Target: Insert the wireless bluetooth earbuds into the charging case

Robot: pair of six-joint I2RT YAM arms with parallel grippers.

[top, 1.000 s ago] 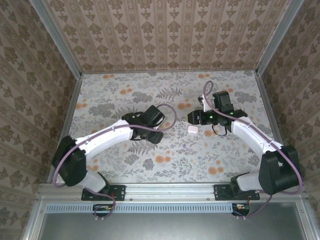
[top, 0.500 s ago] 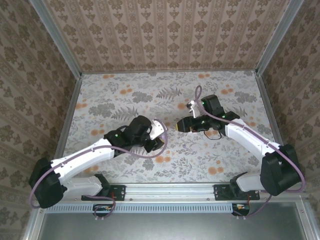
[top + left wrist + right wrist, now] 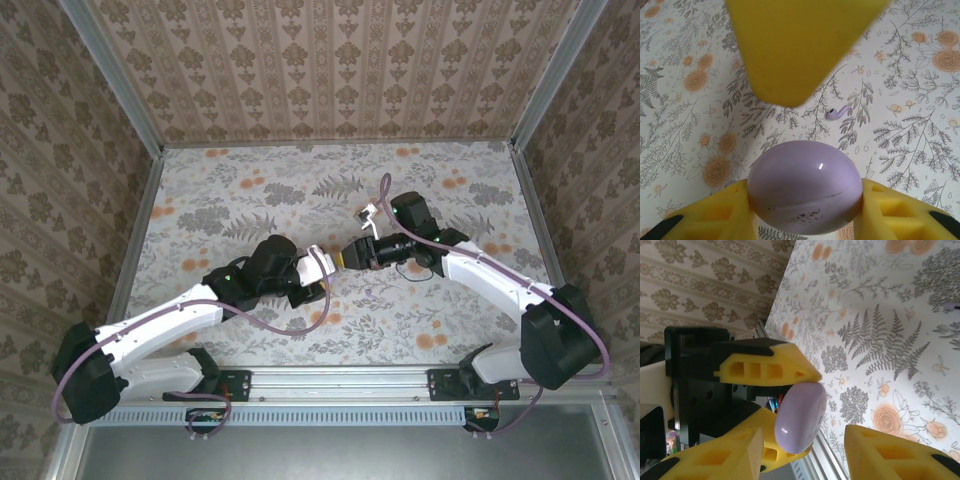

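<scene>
The left tool point(image 3: 318, 264) is clamped on the lavender charging case point(image 3: 805, 187), its yellow fingers point(image 3: 892, 212) pressing the rounded shell from both sides and holding it above the floral worktop point(image 3: 250, 190). The right tool point(image 3: 349, 257) faces it almost tip to tip near the middle of the worktop. Its fingers point(image 3: 890, 455) are spread apart and empty, with the case just in front of the gap. One lavender earbud point(image 3: 836, 113) lies on the worktop below, apart from both tools.

top view high, looking down; wrist views close, sharing charging case point(image 3: 805, 192)
</scene>
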